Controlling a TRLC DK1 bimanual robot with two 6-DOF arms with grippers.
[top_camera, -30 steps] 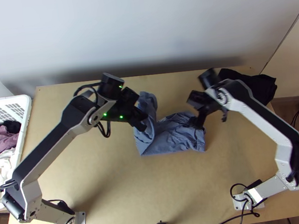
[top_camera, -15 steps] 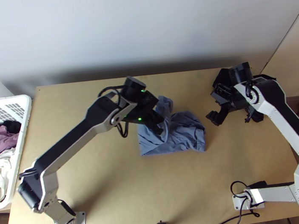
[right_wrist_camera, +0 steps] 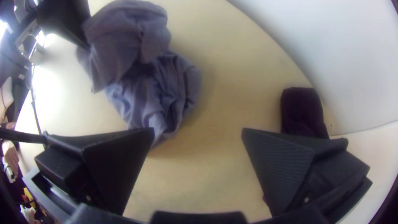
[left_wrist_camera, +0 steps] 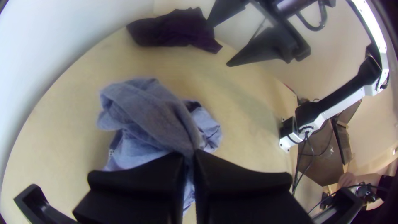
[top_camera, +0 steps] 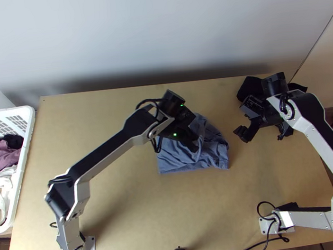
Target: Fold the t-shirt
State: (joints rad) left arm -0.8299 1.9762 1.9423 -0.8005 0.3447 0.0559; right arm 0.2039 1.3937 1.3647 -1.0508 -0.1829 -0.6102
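Left arm [top_camera: 105,155] is stretched a bit past the middle, left hand [top_camera: 195,147] angled down, fingers pinched together. Right arm [top_camera: 322,143] is kinda bent out on its own side, right hand [top_camera: 263,135] with fingers wide apart.

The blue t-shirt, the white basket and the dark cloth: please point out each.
Blue t-shirt [top_camera: 182,163]: top view, its near part.
White basket [top_camera: 25,152]: top view, its right rim.
Dark cloth [left_wrist_camera: 172,32]: left wrist view, its middle.

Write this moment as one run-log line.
left gripper: shut on blue t-shirt | right gripper: open, empty, right of t-shirt | t-shirt: bunched, partly lifted | dark cloth: far right corner
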